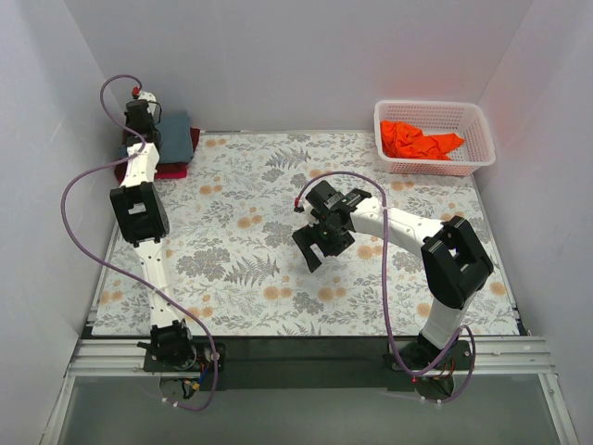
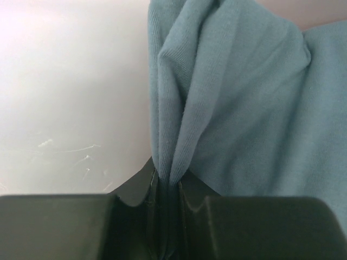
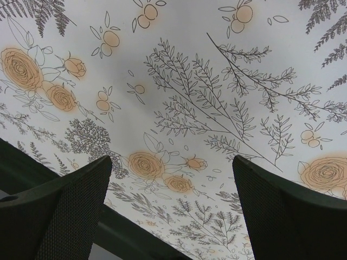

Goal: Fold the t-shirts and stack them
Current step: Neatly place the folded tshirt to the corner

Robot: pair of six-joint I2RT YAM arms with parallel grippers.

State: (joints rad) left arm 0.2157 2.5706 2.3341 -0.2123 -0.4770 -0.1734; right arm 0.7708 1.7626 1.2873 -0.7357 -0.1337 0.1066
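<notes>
**A:** Item 1, L gripper (image 2: 168, 187). Jaws pinched tight on a ridge of the soft slate blue-grey cotton t-shirt (image 2: 244, 108). Loc: far-left corner of the table, near the white side wall (image 1: 56, 111). The shirt lies on top of the dark maroon cotton t-shirt (image 1: 172, 171).

**B:** Noted. Risk there?

**A:** Prob. the main one. The cloth is bunched up into the pinch. If the arm lifts or backs off w/o letting go first, it drags the top layer & the fold comes undone. It could also shift the maroon one under it. Can't tell if the pinch has caught one layer or more.

**B:** Item 2, R gripper (image 3: 172, 162)?

**A:** Fingers spread wide, nothing in them. It hovers over the grey floral-print table mat (image 1: 250, 241), mid-table. No hazard where it is.

**B:** Item 3?

**A:** Bright orange crumpled cotton t-shirt (image 1: 417, 141). It sits in the white plastic lattice basket (image 1: 431, 105), far-right corner, well apart from the stack. Not yet folded.

**B:** Risk?

**A:** It's a soft heap w/ no clear edge to grab, so a pinch may take a wad. I'd guess the cloth could snag on the lattice, or tip the light basket when pulled out.

**B:** Anything else?

**A:** L arm looks stretched nr full reach by that wall. Little room to correct a slip.
</notes>
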